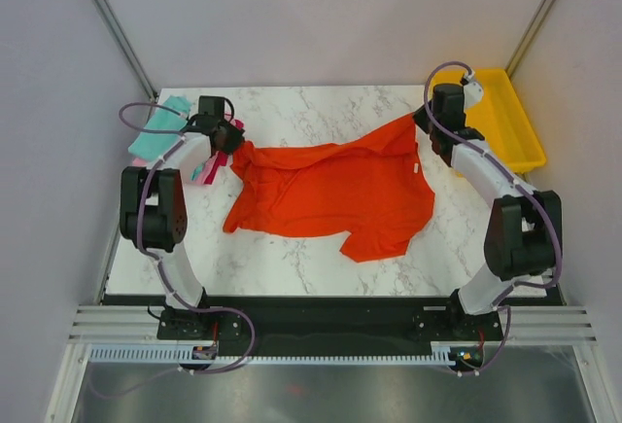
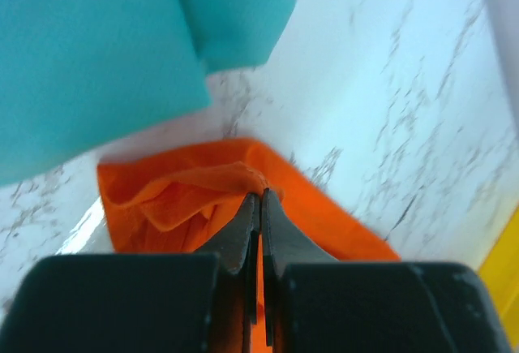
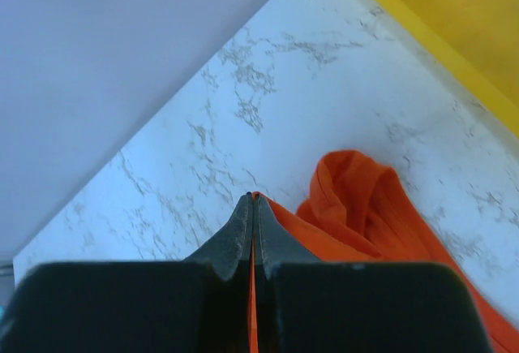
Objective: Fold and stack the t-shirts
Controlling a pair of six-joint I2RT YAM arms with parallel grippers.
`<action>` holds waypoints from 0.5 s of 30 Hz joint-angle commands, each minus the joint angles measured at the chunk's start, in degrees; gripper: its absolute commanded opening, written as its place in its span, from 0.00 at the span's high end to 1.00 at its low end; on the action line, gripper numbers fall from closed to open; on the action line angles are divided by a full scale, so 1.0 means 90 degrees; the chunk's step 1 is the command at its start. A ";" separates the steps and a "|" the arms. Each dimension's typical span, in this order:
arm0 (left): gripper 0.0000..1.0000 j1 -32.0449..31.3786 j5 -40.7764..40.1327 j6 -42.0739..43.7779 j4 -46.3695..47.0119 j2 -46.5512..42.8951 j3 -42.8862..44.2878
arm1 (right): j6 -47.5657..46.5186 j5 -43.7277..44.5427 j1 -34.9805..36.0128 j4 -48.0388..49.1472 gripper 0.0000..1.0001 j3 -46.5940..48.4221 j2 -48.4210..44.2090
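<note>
The orange-red t-shirt (image 1: 335,190) lies spread and rumpled across the middle of the marble table. My left gripper (image 1: 233,139) is shut on its far left corner (image 2: 203,191). My right gripper (image 1: 422,120) is shut on its far right corner (image 3: 357,215), which is raised off the table. The teal t-shirt (image 1: 160,127) lies folded at the far left edge and fills the upper left of the left wrist view (image 2: 122,45). The pink t-shirt (image 1: 207,167) shows as a small patch under my left arm, mostly hidden.
A yellow plastic tray (image 1: 510,117) stands at the far right edge of the table, close behind my right arm; it shows in the right wrist view (image 3: 454,20). Grey walls close in the table on three sides.
</note>
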 commanded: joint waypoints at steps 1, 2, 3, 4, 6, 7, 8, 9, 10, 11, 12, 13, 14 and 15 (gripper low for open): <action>0.98 0.0074 0.0182 -0.0684 0.0570 0.0413 0.0825 | 0.0377 0.0068 -0.0213 0.0469 1.00 0.0855 0.0779; 0.98 0.0064 0.0211 -0.0821 0.0638 0.0609 0.1156 | 0.0406 0.0098 -0.0243 0.0626 1.00 0.1292 0.0977; 0.98 0.0073 0.0240 -0.0977 0.0890 0.0794 0.1304 | 0.0436 0.0137 -0.0253 0.0675 1.00 0.1529 0.1182; 0.98 0.0102 0.0289 -0.1385 0.0931 0.0980 0.1480 | 0.0523 0.0166 -0.0291 0.0705 1.00 0.1763 0.1580; 0.98 0.0181 0.0396 -0.1806 0.1319 0.1615 0.2151 | 0.0592 0.0176 -0.0428 0.0909 1.00 0.2437 0.2127; 0.98 0.0220 0.0397 -0.1838 0.1429 0.1868 0.2445 | 0.0534 0.0137 -0.0457 0.1162 1.00 0.2671 0.2353; 0.98 0.0230 0.0397 -0.1809 0.1488 0.2344 0.2806 | 0.0466 0.0069 -0.0525 0.1261 1.00 0.3263 0.2588; 0.97 0.0230 0.0571 -0.1673 0.1488 0.2687 0.3709 | 0.0359 -0.0076 -0.0545 0.1301 0.96 0.3637 0.2851; 0.65 0.0230 0.0737 -0.1430 0.1305 0.2971 0.4201 | 0.0242 -0.0619 -0.0565 0.1311 0.81 0.4047 0.3463; 0.40 0.0259 0.0845 -0.1389 0.1167 0.3506 0.5047 | -0.0059 -0.1079 -0.0643 0.1224 0.37 0.4979 0.3778; 0.22 0.0278 0.0953 -0.1350 0.1002 0.3666 0.5336 | -0.0091 -0.1287 -0.0663 0.0981 0.25 0.5414 0.4052; 0.02 0.0288 0.1041 -0.1437 0.0913 0.3754 0.5455 | -0.0091 -0.1395 -0.0672 0.0727 0.21 0.5669 0.4296; 0.00 0.0337 0.1051 -0.1524 0.0922 0.3736 0.5398 | -0.0033 -0.1435 -0.0682 0.0841 0.22 0.5498 0.4270; 0.00 0.0356 0.1071 -0.1583 0.0990 0.3552 0.5078 | -0.0023 -0.1464 -0.0673 0.1045 0.22 0.5225 0.4173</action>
